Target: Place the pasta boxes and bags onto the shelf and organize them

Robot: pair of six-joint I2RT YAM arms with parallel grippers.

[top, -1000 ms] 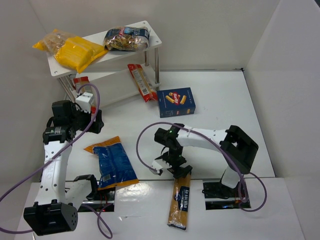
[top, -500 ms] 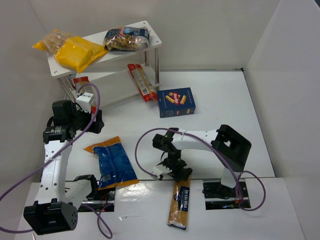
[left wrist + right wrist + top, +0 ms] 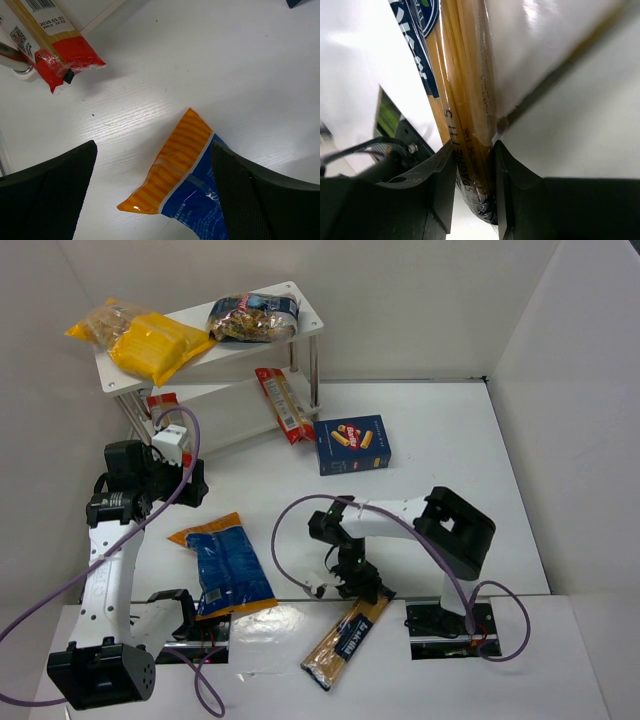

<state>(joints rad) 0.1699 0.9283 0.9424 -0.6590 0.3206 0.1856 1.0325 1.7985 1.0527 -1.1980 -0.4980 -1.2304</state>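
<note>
— What sat on the white desk [image 3: 450, 440]?
— The shelf [image 3: 308, 320] stood at the far left, with a red-and-white pack [image 3: 283, 405] slanting down against its front. Just right of that, the dark-blue carton [image 3: 352, 444] lay flat.
— And nearer?
— The blue bag [image 3: 225, 565] lay at the left, orange end pointing away. The spaghetti pack [image 3: 345, 640] lay slanted across the near edge.

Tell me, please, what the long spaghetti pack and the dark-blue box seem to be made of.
The spaghetti pack looks like clear glossy plastic film: light glints off it and the strands show through. The dark-blue box looks like printed cardboard, seemingly matte: flat faces, crisp edges, no glare.
</note>
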